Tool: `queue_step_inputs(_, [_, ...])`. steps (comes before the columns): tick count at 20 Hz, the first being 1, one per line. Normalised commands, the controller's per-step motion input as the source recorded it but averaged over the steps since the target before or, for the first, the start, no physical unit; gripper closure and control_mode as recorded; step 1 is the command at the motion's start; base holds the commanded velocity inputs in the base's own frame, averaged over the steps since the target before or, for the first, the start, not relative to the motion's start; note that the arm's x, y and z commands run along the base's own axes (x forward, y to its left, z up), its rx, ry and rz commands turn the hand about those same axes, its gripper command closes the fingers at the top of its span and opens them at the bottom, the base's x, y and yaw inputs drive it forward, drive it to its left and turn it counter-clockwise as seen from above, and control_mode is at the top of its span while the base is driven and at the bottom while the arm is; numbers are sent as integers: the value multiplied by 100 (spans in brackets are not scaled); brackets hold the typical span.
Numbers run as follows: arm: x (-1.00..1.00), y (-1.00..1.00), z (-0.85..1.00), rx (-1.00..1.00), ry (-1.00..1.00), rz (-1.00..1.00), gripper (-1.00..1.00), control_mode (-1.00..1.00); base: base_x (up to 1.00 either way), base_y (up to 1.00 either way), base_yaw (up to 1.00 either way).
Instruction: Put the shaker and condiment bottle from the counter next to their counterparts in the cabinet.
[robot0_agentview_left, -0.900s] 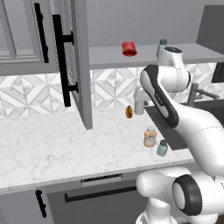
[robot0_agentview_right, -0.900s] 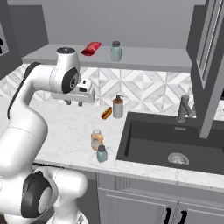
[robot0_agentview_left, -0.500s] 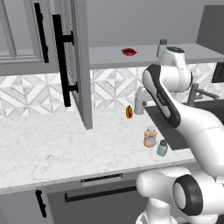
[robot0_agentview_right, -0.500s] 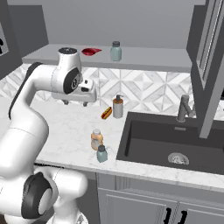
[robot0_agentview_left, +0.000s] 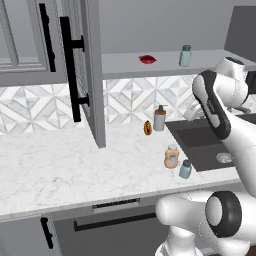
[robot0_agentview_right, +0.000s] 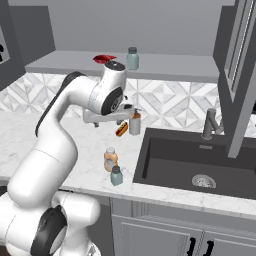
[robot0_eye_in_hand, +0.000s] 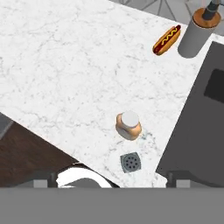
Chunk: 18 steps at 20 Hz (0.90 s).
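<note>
Now that my arm has pulled back over the counter (robot0_agentview_left: 60, 165), jaws wide and empty, both shaker (robot0_eye_in_hand: 131, 162) and condiment bottle (robot0_eye_in_hand: 128, 125) await pickup.

Arm: rises from the base, elbow bent high, forearm folded back toward the wall.
Wrist: turned downward.
Tool (robot0_eye_in_hand: 112, 178): fingers spread wide apart, holding nothing.

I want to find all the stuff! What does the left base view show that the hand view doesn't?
Left base view adds the cabinet shelf with a red item and a second shaker. Hand view adds the cap holes of the counter shaker. Both share that shaker, the condiment bottle, hot dog, pump dispenser and counter.
</note>
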Motion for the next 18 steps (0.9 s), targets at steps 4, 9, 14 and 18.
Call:
queue_step_inputs(4, [-8, -68, -15, 12, -9, 39, -100, -100, 0, 0, 0])
queue_step_inputs(9, [-20, -55, -4, 16, -10, 23, -100, -100, 0, 0, 0])
queue_step_inputs(14, [-7, -30, -7, 11, -6, 10, -100, -100, 0, 0, 0])
queue_step_inputs(18, [-15, -6, -14, 7, 0, 2, -100, -100, 0, 0, 0])
